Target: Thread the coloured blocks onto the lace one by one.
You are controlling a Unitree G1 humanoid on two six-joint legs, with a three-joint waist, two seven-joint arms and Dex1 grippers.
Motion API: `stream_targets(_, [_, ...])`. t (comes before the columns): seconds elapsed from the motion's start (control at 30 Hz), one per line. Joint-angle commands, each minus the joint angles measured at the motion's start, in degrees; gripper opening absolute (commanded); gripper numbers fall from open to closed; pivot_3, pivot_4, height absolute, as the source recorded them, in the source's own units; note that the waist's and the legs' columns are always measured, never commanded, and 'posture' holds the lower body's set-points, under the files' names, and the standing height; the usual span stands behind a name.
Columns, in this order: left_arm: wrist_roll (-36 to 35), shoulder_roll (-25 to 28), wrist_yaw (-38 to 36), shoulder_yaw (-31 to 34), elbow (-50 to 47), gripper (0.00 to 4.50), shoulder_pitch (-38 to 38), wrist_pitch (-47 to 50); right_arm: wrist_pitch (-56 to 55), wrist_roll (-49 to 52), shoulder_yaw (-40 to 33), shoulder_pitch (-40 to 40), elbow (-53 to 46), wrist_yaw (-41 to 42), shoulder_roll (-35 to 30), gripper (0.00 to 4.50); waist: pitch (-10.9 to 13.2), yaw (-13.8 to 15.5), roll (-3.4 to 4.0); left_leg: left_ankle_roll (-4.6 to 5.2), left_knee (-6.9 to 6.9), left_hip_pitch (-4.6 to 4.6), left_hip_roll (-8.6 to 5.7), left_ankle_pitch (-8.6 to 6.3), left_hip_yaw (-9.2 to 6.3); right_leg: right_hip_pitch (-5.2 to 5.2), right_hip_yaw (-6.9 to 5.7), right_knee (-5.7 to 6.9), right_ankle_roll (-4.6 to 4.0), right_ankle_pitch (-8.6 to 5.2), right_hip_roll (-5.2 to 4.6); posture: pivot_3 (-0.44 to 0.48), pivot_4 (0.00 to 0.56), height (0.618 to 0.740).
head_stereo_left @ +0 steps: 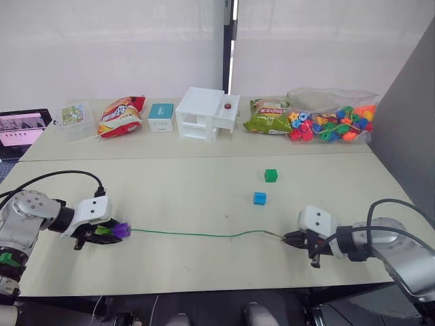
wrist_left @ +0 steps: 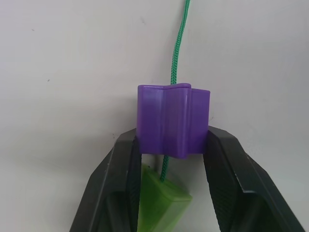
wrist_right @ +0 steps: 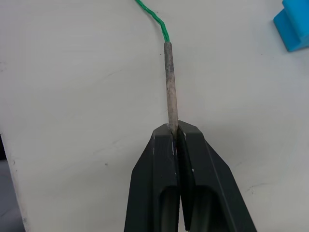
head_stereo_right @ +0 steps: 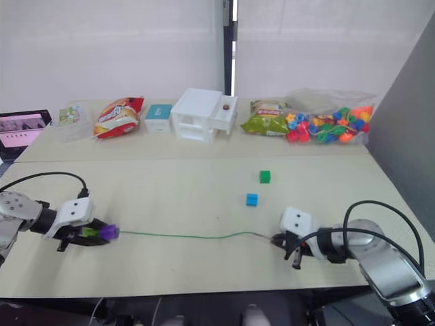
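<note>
The thin green lace [head_stereo_left: 197, 234] lies stretched across the near part of the table [head_stereo_left: 177, 197]. My left gripper [head_stereo_left: 112, 231] at the near left is shut on a purple block [wrist_left: 173, 120] that sits on the lace, with a lime-green wedge [wrist_left: 161, 200] behind it between the fingers. At the near right my right gripper [head_stereo_left: 289, 238] is shut on the lace's stiff grey tip [wrist_right: 170, 82]. A blue block [head_stereo_left: 259, 198] and a dark green block [head_stereo_left: 271, 175] lie loose on the table, right of centre.
Along the far table stand a clear bag of multicoloured beads [head_stereo_left: 332, 123], a green snack bag [head_stereo_left: 267, 117], a white drawer box [head_stereo_left: 206, 113], a small teal box [head_stereo_left: 161, 117], a red snack bag [head_stereo_left: 120, 116] and an open laptop. A grey panel [head_stereo_left: 408, 122] rises at the right.
</note>
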Motion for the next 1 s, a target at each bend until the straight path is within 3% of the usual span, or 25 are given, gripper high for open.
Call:
stream_targets(0.03, [2.9, 0.9, 2.2, 0.4, 0.8, 1.37, 1.0, -1.1, -1.3, -0.1, 0.3, -1.7, 0.0, 0.4, 0.3, 0.0, 0.0, 0.0, 0.0, 0.0, 0.0, 0.0, 0.0, 0.0, 0.0, 0.0, 0.0, 0.01, 0.0, 0.0, 0.0, 0.0, 0.15, 0.74])
stream_targets(0.07, [1.4, 0.3, 1.9, 1.0, -0.3, 1.37, 0.8, 1.1, -1.4, -0.2, 0.8, -2.3, 0.2, 0.4, 0.6, 0.0, 0.0, 0.1, 0.0, 0.0, 0.0, 0.0, 0.0, 0.0, 0.0, 0.0, 0.0, 0.01, 0.0, 0.0, 0.0, 0.0, 0.15, 0.74])
stream_targets(0.13, [-0.9, -0.3, 1.3, 1.9, -2.4, 2.4, 0.4, 4.7, -1.3, -0.2, 1.7, -3.7, 0.5, 0.4, 1.3, 0.0, 0.0, 0.2, 0.0, 0.0, 0.01, -0.01, -0.01, 0.0, 0.0, 0.0, 0.0, 0.02, 0.0, 0.0, -0.01, 0.0, 0.15, 0.74])
stream_targets(0.33, [-4.4, 0.4, 0.0, 4.3, -8.6, 4.3, 1.8, 10.9, -1.6, -0.7, 3.7, -5.2, 0.9, 0.7, 2.6, 0.0, 0.0, 0.3, 0.0, 0.0, 0.02, -0.06, -0.01, 0.0, -0.01, -0.03, -0.01, 0.02, 0.0, 0.0, -0.02, 0.0, 0.15, 0.74])
stream_targets(0.37, [-6.0, 0.6, -0.1, 5.3, -10.2, 4.43, 2.0, 13.2, -1.8, -0.8, 4.1, -5.4, 1.0, 0.8, 2.8, 0.0, 0.0, 0.4, -0.01, 0.0, 0.02, -0.08, -0.01, -0.01, -0.02, -0.04, -0.02, 0.02, 0.0, 0.0, -0.02, 0.0, 0.15, 0.74])
stream_targets(0.57, [-13.8, -0.5, 2.3, 10.1, -23.5, 4.43, 3.9, 25.6, -1.5, -1.1, 7.0, -8.2, 0.5, 1.5, 4.5, 0.0, 0.1, 0.3, -0.08, 0.01, 0.03, -0.13, -0.01, -0.01, -0.04, -0.06, -0.03, 0.01, 0.0, 0.0, -0.03, 0.0, 0.15, 0.74])
stream_targets(0.7, [-21.5, -5.9, 8.0, 10.4, -37.2, 4.43, 6.0, 36.3, -0.9, -2.2, 10.7, -11.8, 1.1, 1.9, 6.8, 0.0, 0.1, 0.3, -0.09, 0.01, 0.02, -0.11, -0.01, -0.01, -0.04, -0.06, -0.02, 0.02, 0.0, 0.0, -0.03, 0.0, 0.15, 0.74])
stream_targets(0.87, [-18.4, -20.0, 19.9, 1.5, -47.7, 4.43, 9.1, 36.8, -0.1, -4.6, 16.1, -17.9, 2.9, 2.7, 10.5, 0.0, 0.0, 0.4, -0.1, 0.01, 0.06, -0.12, -0.03, -0.01, -0.03, -0.05, 0.0, 0.01, -0.01, 0.01, -0.07, 0.0, 0.15, 0.74])
stream_targets(1.0, [-14.1, -24.9, 23.5, -3.7, -47.3, 4.43, 7.5, 33.9, 0.4, -6.0, 18.4, -21.2, 4.1, 3.5, 11.5, 0.0, 0.0, 0.5, -0.12, 0.0, 0.07, -0.13, -0.05, -0.01, -0.09, -0.06, -0.01, 0.03, -0.02, 0.02, -0.06, 0.0, 0.15, 0.74])
